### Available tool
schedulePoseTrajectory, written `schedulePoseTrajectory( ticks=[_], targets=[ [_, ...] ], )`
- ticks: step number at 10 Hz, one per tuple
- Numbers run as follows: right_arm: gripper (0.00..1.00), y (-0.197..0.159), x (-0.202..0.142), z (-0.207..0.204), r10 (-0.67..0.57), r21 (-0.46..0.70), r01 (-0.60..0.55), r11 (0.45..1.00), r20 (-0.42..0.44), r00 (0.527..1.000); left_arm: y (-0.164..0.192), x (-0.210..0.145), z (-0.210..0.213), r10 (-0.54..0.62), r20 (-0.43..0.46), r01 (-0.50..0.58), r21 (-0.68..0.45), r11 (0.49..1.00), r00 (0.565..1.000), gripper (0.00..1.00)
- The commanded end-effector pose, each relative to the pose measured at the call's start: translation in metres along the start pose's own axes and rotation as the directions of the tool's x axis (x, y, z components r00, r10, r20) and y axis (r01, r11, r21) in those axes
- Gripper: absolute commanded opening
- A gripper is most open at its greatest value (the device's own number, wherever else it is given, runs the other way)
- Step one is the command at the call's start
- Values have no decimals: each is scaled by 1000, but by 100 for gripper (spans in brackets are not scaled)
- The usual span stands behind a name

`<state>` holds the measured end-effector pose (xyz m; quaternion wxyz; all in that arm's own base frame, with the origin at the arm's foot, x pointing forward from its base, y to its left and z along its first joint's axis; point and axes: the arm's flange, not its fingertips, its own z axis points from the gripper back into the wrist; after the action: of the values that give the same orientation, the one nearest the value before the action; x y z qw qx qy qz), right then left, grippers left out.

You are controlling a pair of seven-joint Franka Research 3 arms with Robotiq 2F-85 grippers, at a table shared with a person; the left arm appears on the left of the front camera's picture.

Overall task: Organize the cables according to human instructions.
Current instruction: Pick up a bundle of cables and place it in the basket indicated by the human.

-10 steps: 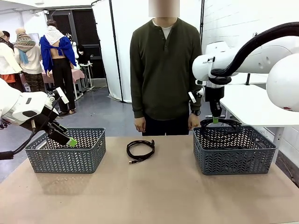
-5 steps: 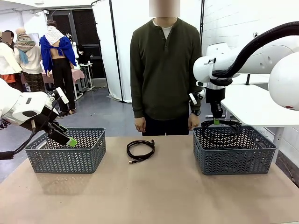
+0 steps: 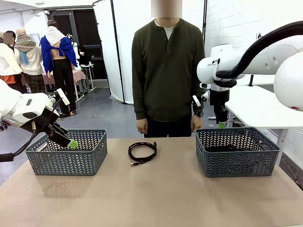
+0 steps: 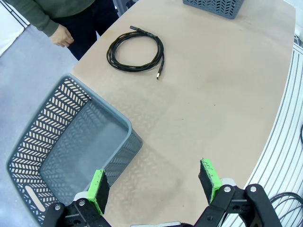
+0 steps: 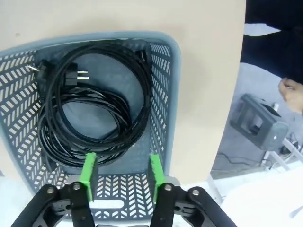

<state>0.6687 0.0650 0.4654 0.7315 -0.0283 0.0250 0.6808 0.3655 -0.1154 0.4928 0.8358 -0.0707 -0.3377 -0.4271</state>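
Freshly let go by right claw (image 3: 221, 124): 1 coil, now lying among black cords (image 5: 140, 109) inside right basket (image 3: 236, 163), plugs showing. Pads (image 5: 89, 172) spread, empty, above that basket. Likely 1 delivery finished. 1 thin black loop (image 4: 110, 53) waiting on table (image 3: 165, 198), left of that basket. Left claw (image 4: 152, 170) spread, farther left.

Two baskets (image 3: 66, 161); one loose cable (image 3: 154, 150) at 12 o'clock; several coiled cables (image 5: 141, 109), number unclear, in the 3 o'clock basket (image 3: 236, 163); one person (image 3: 165, 71).
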Motion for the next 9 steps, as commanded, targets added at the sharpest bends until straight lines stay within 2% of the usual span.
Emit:
schedulePoseTrajectory(
  ticks=[1,4,5,6,7,9],
  targets=[
    [100,7,-7,4,25,7,-25,1000,30,999,2,0,-1,7,12,-7,-7,1000,1000,100],
    [100,9,-9,6,39,20,-39,999,26,999,2,0,-1,7,12,-7,-7,1000,1000,100],
    [100,8,-6,5,43,31,-43,999,3,999,2,0,-1,7,12,-7,-7,1000,1000,100],
    [100,6,-4,4,1,22,0,1000,-34,999,2,0,-1,7,12,-7,-7,1000,1000,100],
    [100,4,-3,7,9,14,-9,1000,1,1000,2,0,-1,7,12,-7,-7,1000,1000,100],
    [100,4,-3,7,9,14,-9,1000,1,1000,2,0,-1,7,12,-7,-7,1000,1000,100]
  ],
)
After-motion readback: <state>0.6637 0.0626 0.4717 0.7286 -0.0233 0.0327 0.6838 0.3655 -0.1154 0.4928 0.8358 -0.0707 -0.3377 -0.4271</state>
